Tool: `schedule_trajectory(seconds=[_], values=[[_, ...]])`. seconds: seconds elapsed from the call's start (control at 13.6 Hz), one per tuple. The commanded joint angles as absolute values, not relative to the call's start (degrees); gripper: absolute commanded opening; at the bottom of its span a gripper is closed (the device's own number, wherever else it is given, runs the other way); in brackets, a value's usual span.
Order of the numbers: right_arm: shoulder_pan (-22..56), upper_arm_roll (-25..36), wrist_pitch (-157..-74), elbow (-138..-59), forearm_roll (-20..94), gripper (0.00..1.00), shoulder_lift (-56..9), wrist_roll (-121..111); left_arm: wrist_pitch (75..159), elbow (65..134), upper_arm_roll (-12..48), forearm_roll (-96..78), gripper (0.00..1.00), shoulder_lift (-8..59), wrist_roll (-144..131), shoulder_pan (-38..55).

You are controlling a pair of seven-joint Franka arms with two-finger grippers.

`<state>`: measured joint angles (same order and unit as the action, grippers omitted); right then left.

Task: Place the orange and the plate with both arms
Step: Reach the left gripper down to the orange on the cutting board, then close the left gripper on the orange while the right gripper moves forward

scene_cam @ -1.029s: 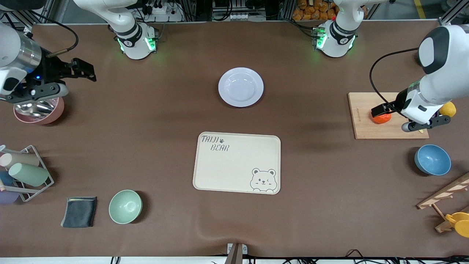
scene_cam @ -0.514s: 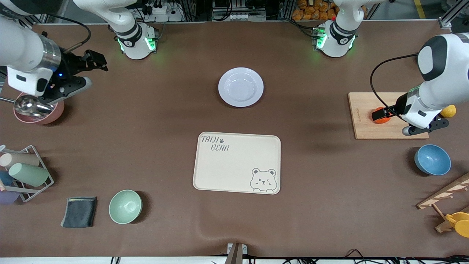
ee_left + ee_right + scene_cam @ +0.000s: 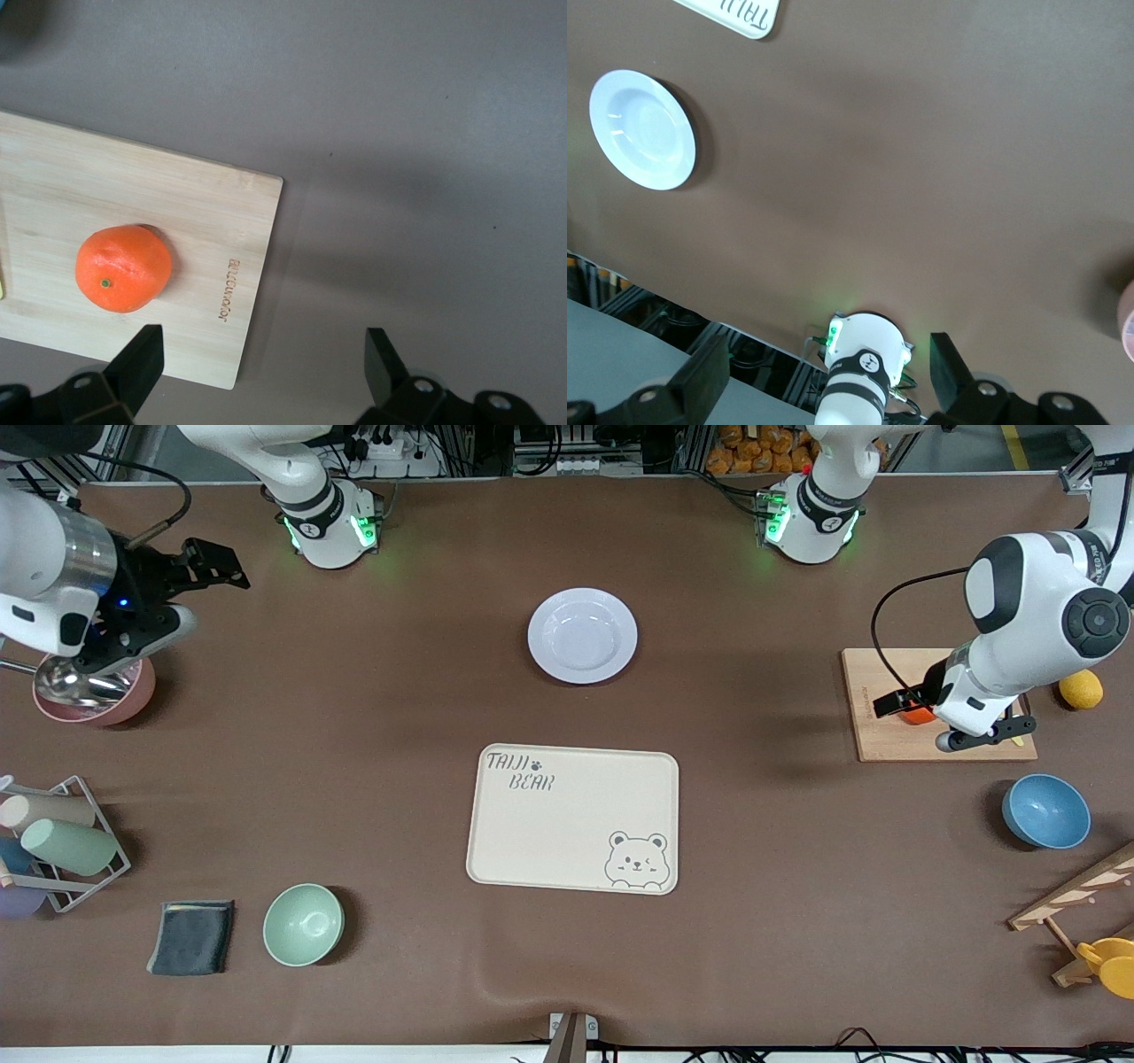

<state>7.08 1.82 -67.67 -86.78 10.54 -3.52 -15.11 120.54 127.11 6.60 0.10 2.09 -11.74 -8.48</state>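
The cream rectangular bear-print tray (image 3: 572, 817) lies mid-counter, nearest the front camera. Farther off, at the left arm's end, the small bright orange (image 3: 123, 268) sits on the pale wooden cutting board (image 3: 873, 708); the left pincer (image 3: 263, 367) hovers over the board's edge, fingers apart, with the fruit off toward one finger rather than centred. The round pale lavender plate (image 3: 582, 636) rests toward the base edge, well apart from the right pincer (image 3: 182, 593), which hangs spread open over the right arm's end.

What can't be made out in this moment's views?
- Orange: front view, mostly hidden by the left arm; plain in the left wrist view.
- Left claw: wrist view, bases cut off by the edge.
- Pink bowl: front view, partly covered by the right arm.
- Cup rack: cut off at the edge.
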Motion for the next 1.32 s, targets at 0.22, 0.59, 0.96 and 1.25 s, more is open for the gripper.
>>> schedule_trajectory(seconds=[0.22, 0.59, 0.96, 1.25], values=[[4.84, 1.49, -72.04, -82.79, 13.71, 1.00, -9.66, -15.56, 122.43, 129.64, 6.77, 5.53, 1.00, 2.54, -11.52, -12.04], [5.54, 1.23, -77.17, -83.14, 13.89, 1.00, -13.35, -15.64, 130.59, 135.78, 6.77, 10.80, 1.00, 3.95, -10.12, -16.16], [8.52, 1.14, -81.99, -83.23, 13.71, 1.00, -18.71, -15.82, 134.74, 135.88, 6.94, 10.90, 1.00, 9.67, -3.25, -23.46], [12.21, 1.23, -86.56, -83.23, 13.71, 1.00, -19.07, -14.85, 135.35, 135.97, 6.94, 10.90, 1.00, 11.77, -3.34, -23.82]])
